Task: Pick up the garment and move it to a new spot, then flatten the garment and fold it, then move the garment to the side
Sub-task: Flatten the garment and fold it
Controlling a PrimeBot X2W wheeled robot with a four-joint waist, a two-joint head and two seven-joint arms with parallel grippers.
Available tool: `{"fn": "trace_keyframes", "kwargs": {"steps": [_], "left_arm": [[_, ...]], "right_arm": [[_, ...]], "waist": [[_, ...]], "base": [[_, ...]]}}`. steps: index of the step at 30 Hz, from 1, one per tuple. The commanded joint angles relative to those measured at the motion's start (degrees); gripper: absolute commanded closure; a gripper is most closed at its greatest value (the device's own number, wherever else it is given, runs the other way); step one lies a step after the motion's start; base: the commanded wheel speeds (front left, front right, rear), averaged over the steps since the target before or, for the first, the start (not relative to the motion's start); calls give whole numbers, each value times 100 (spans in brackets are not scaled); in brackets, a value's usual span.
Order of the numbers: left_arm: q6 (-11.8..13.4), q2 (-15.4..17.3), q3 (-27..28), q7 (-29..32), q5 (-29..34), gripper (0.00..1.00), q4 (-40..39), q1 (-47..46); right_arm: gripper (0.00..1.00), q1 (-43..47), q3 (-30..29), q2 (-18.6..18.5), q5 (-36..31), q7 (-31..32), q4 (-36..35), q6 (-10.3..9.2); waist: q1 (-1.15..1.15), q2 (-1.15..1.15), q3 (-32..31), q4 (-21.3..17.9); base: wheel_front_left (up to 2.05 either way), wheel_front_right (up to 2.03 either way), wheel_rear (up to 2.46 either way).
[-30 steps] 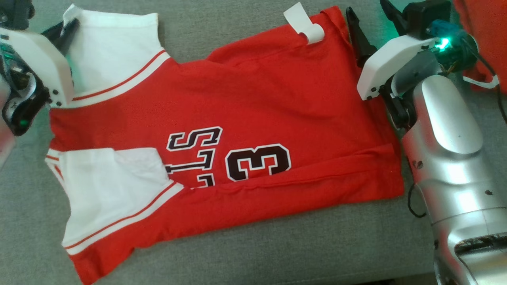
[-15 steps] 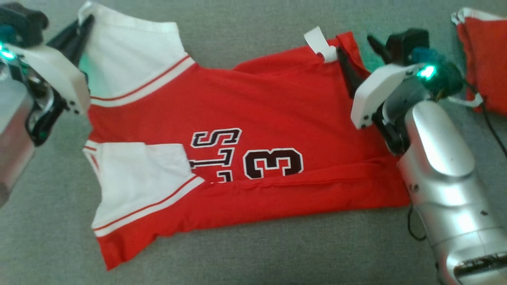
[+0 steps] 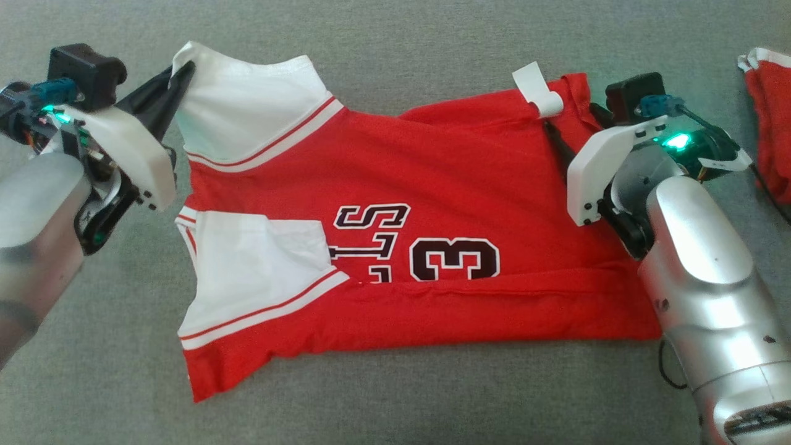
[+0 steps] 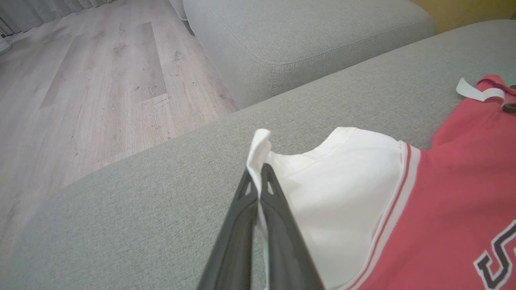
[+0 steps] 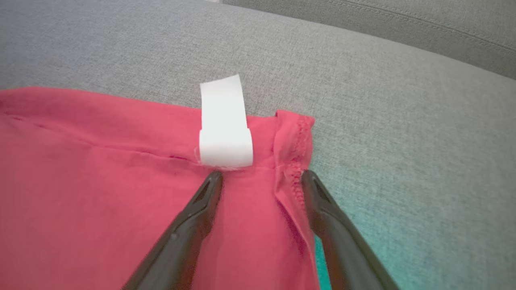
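A wide grey fabric sofa (image 3: 395, 37) is seen from above, and a red sports garment (image 3: 432, 185) lies spread across its seat. In the left wrist view a pale wooden floor (image 4: 80, 80) shows past the seat's edge, with a second grey cushion (image 4: 302, 36) behind.

The garment lies mostly flat, with its neck end toward the robot's left and its hem toward the right. Its near long edge is folded over onto the front, partly covering dark, white-edged lettering and a figure 3 (image 3: 454, 259). Both sleeves are white with red stripes. The near sleeve (image 3: 253, 272) lies flat on the body of the garment.

Two silver forearms come in from the lower corners. The left gripper (image 3: 182, 71) has its fingers pressed together on the outer edge of the far sleeve (image 3: 253, 105), and a fold of white cloth stands up between the fingertips (image 4: 264, 173). The right gripper (image 5: 262, 175) has its fingers spread wide at the garment's far hem corner. One finger (image 5: 201, 201) is over the red cloth and the other (image 5: 322, 205) is at the stitched hem edge. Whether they press the cloth cannot be told.

A second piece of red cloth (image 3: 769, 123) lies at the right edge, well apart. A small white label (image 5: 223, 125) curls up from the garment's edge, just beyond the right fingertips.
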Motion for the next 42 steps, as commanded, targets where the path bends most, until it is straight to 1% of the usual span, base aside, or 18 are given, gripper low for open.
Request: {"fn": "trace_keyframes", "kwargs": {"steps": [1, 8, 9, 10, 11, 12, 18, 20, 22, 23, 26, 29, 34, 38, 42], "left_arm": [[10, 191, 178, -55, 1, 100, -47, -133], [10, 202, 138, -72, -32, 100, -40, -105], [10, 207, 135, -71, -38, 100, -35, -112], [10, 214, 131, -70, -44, 100, -29, -121], [10, 222, 128, -68, -52, 100, -22, -132], [10, 229, 126, -65, -61, 100, -12, -142], [10, 256, 112, -127, -63, 100, 128, -223], [10, 251, 112, -195, -70, 100, 191, -274], [10, 254, 130, -290, -93, 100, 277, -349], [10, 254, 130, -290, -93, 100, 277, -349], [10, 232, 139, -433, -71, 100, 451, -495], [10, 160, 142, -575, -20, 100, 649, -650], [10, -3, 164, -772, 39, 100, 971, -922], [10, -167, 323, -955, 99, 100, 1293, -1147], [10, -288, 433, -1024, 171, 100, 1335, -1158]], "right_arm": [[0, -139, 38, 53, -63, 0, -83, -5], [0, -230, -276, 137, -169, -21, 190, -5], [14, -255, -292, 151, -165, -4, 231, -5], [50, -282, -315, 168, -139, 7, 266, -5], [79, -313, -335, 187, -100, 18, 299, -5], [100, -347, -354, 206, -48, 29, 330, -5], [100, -609, -536, 275, 268, -102, 382, -5], [100, -660, -440, 289, 431, -101, 340, -5], [100, -706, -462, 264, 659, -72, 289, -5], [100, -706, -462, 264, 659, -72, 289, -5], [100, -807, -633, 187, 855, -75, 240, -5], [100, -922, -893, 220, 1026, -109, 227, -5], [100, -1147, -1149, 317, 1078, -294, 210, -5], [100, -1318, -1375, 372, 930, -542, 269, -5], [100, -1336, -1503, 427, 898, -668, 391, -5]], "waist": [[1, 0, -9, 28], [1, 0, -45, 52], [1, 0, -39, 50], [1, 0, -32, 47], [1, 0, -22, 44], [1, 0, -13, 40], [1, 0, 49, -2], [1, 0, 65, -17], [1, 0, 83, -48], [1, 0, 83, -48], [1, 0, 128, -95], [1, 0, 179, -143], [1, 0, 273, -220], [1, 0, 314, -249], [1, 0, 261, -232]], "base": [[0, 0, 0], [0, 0, 0], [0, 0, 0], [0, 0, 0], [0, 0, 0], [0, 0, 0], [0, 0, 0], [0, 0, 0], [0, 0, 0], [0, 0, 0], [0, 0, 0], [0, 0, 0], [0, 0, 0], [0, 0, 0], [0, 0, 0]]}}
